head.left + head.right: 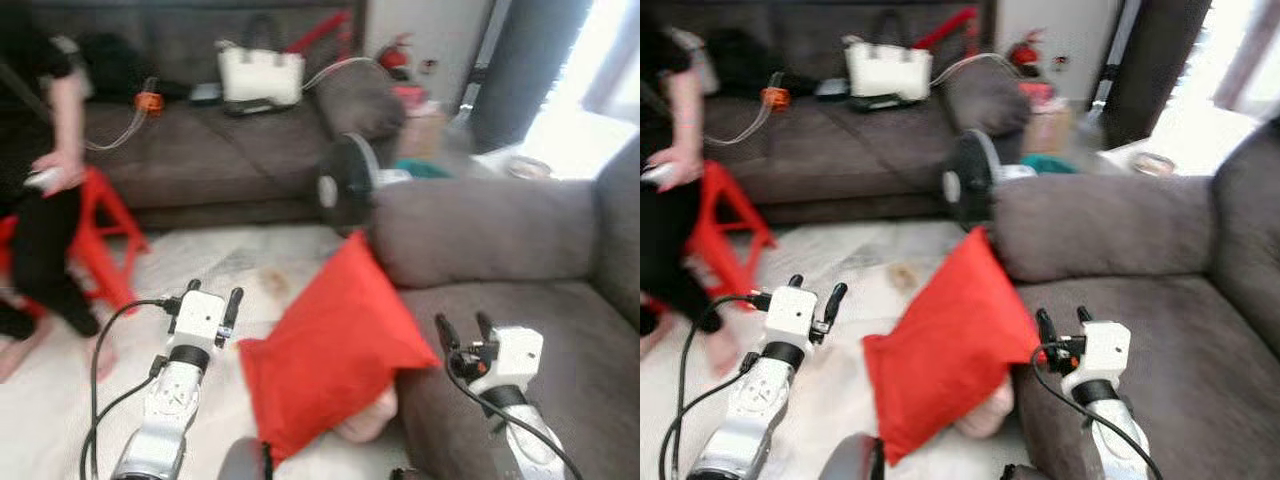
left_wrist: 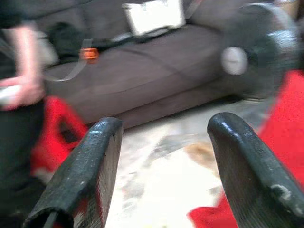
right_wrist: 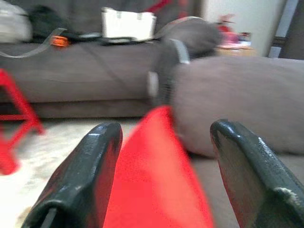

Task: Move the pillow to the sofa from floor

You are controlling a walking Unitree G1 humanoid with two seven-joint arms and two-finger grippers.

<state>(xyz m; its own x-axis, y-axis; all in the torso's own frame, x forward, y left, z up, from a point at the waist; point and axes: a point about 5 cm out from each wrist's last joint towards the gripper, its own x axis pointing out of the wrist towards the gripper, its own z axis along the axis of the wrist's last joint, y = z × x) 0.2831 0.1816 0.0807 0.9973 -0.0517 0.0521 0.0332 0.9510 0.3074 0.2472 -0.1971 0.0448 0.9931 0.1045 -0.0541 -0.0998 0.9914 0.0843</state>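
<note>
A red pillow (image 1: 335,345) stands tilted on the pale floor, leaning against the front of the grey sofa (image 1: 520,330) on my right. My left gripper (image 1: 213,293) is open and held up just left of the pillow, apart from it. My right gripper (image 1: 463,330) is open above the sofa seat, just right of the pillow's corner. In the right wrist view the pillow (image 3: 152,175) lies ahead between the two black fingers (image 3: 80,185). In the left wrist view the pillow (image 2: 280,142) sits beyond one finger (image 2: 247,166).
A second dark sofa (image 1: 200,150) along the far wall holds a white bag (image 1: 262,75) and clutter. A black fan (image 1: 345,185) stands by the near sofa's arm. A person (image 1: 45,180) sits on a red stool (image 1: 100,235) at the left.
</note>
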